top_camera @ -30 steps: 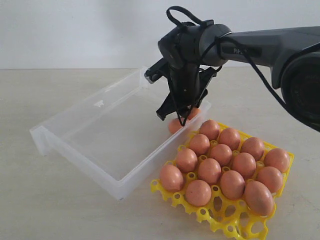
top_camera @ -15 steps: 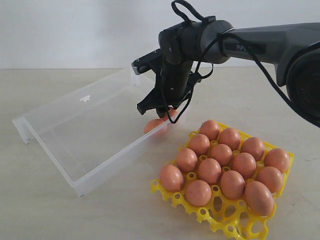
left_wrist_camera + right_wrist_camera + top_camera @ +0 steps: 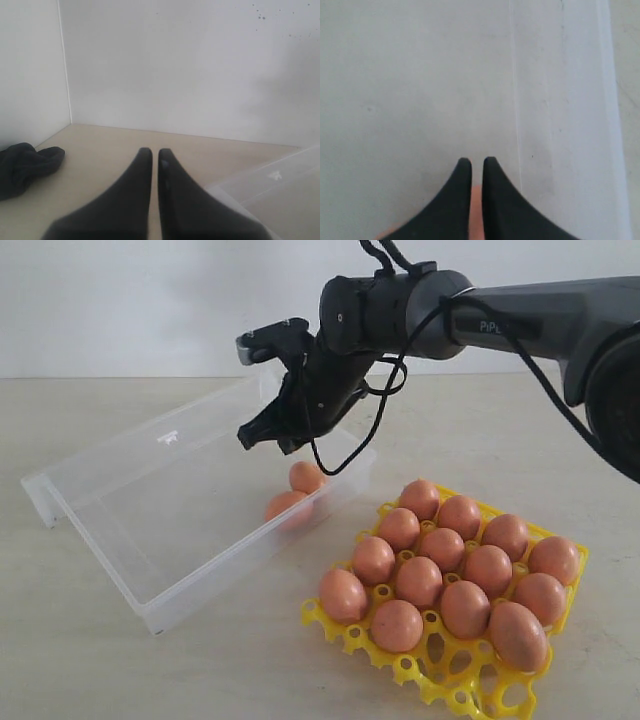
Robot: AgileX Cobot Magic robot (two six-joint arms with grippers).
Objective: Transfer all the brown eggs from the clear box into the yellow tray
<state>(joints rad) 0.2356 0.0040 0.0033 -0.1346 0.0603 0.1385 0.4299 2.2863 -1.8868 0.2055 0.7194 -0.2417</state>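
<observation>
Two eggs [image 3: 307,476] sit side by side at the right end of the see-through box [image 3: 150,540], rest fill most of the yellow tray [image 3: 470,695] just beside it, front cups bare.

The dark grey right arm [image 3: 560,320] reached in from the right edge of the exterior view and stretched leftward, almost level. Its rounded black wrist [image 3: 385,310] bent down and to the left, with a small wrist camera [image 3: 268,340] jutting out on the left side. The right gripper [image 3: 268,440] pointed down and leftward. In its own wrist view, the right gripper [image 3: 473,161] showed two tapered black fingers [image 3: 460,200] drawn together, only a thin slit between the tips. In the left wrist view, the left gripper [image 3: 151,150] pointed level, jaws likewise nearly touching, nothing between them.
</observation>
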